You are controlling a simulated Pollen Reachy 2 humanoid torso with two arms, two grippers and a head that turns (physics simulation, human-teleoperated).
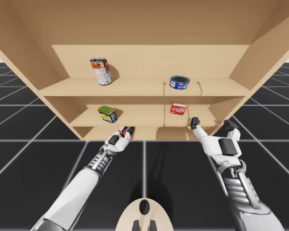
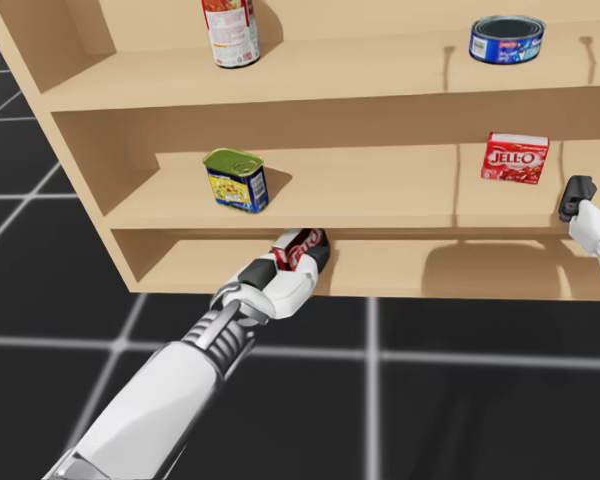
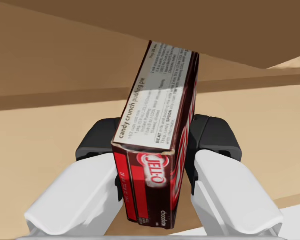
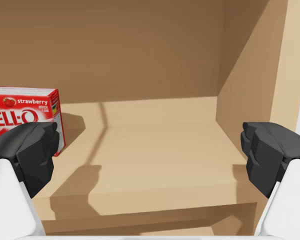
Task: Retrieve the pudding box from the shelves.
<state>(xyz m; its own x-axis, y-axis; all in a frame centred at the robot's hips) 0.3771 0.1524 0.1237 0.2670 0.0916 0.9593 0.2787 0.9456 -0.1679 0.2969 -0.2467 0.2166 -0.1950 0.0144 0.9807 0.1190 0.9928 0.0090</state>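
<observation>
Clamping the pudding box (image 3: 161,105) from both sides, my left gripper (image 3: 157,142) holds it at the bottom shelf's (image 2: 450,270) front edge. Pulling straight back, level, should clear the board above. My right gripper (image 4: 151,150) hangs spread apart.

- My left gripper (image 2: 302,258) clasps a dark red box (image 2: 297,244) at the front edge of the lowest of the shelves (image 2: 380,190).
- Middle shelf: green can (image 2: 236,180) left, red box (image 2: 515,158) right.
- Top shelf: tall red can (image 2: 230,30) left, squat blue can (image 2: 506,39) right.
</observation>
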